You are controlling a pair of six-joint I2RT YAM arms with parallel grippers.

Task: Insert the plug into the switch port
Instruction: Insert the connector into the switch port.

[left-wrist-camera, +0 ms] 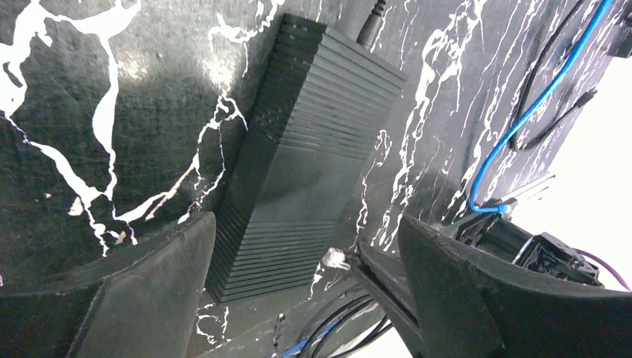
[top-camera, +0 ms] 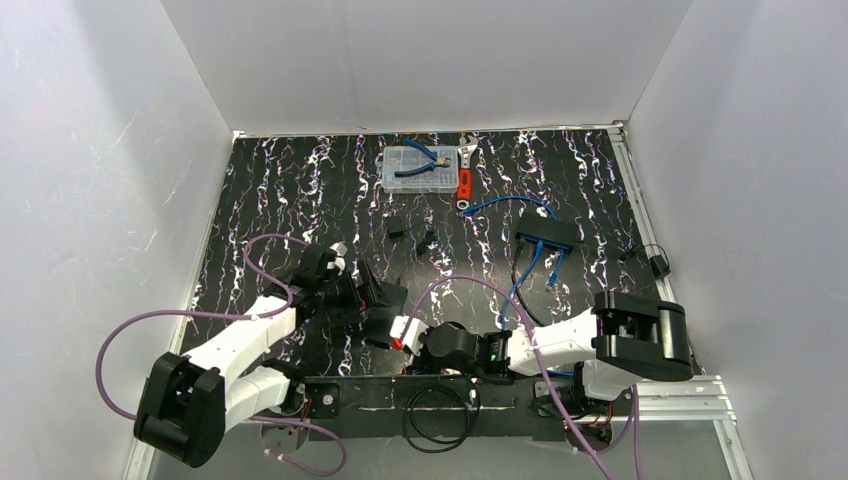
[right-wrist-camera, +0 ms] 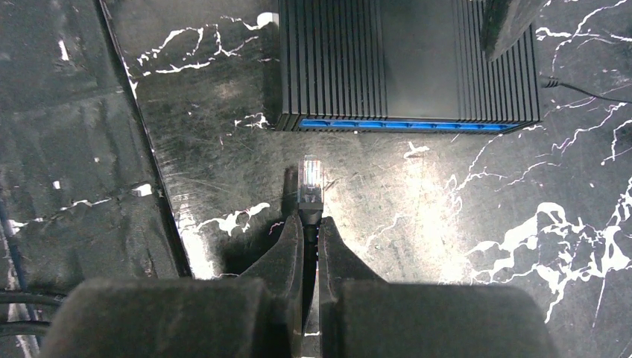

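Pinching the plug [right-wrist-camera: 311,179] just short of the switch port [right-wrist-camera: 406,125] in the blue edge of the black box [right-wrist-camera: 402,67], the right end effector [right-wrist-camera: 309,224] could shove that box away, since the left end effector [left-wrist-camera: 304,231] straddles it released, bracing nothing.

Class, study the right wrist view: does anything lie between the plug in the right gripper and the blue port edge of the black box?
Nothing visible does. Only bare table separates the plug, held in the right gripper, from the switch port. The open left gripper straddles the box, outside that gap.
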